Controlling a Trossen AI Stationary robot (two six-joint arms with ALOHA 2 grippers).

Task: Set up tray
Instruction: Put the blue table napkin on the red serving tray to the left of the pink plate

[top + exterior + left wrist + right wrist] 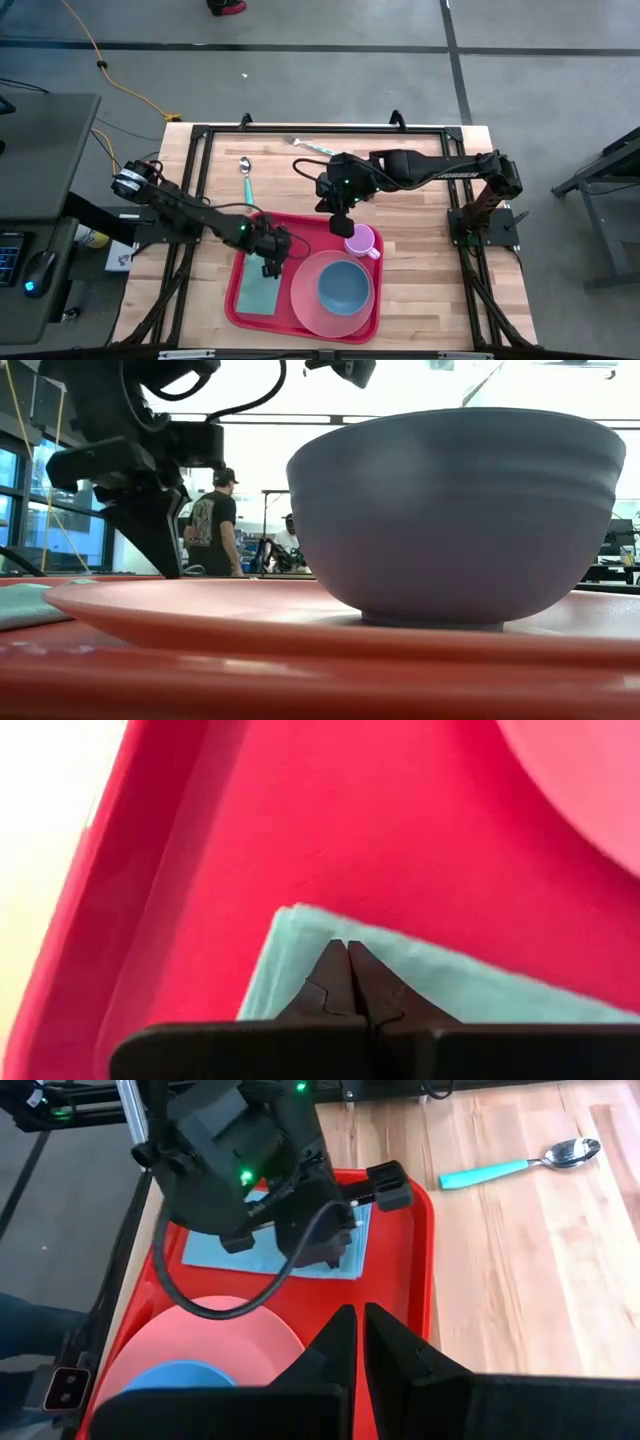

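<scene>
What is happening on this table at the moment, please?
Two robot arms are laying out a red tray on a wooden table. The tray already carries a pink plate with a blue bowl on it, and a teal napkin. The left gripper, shut, is over the napkin. The right gripper, also shut, hangs near a pink cup at the tray's edge. A teal-handled spoon and a fork lie on the table, outside the tray.

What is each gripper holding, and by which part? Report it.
Nothing is held. The left gripper is shut, its tips over the teal napkin's edge on the tray; no fold is pinched. The right gripper is shut above the tray.
</scene>
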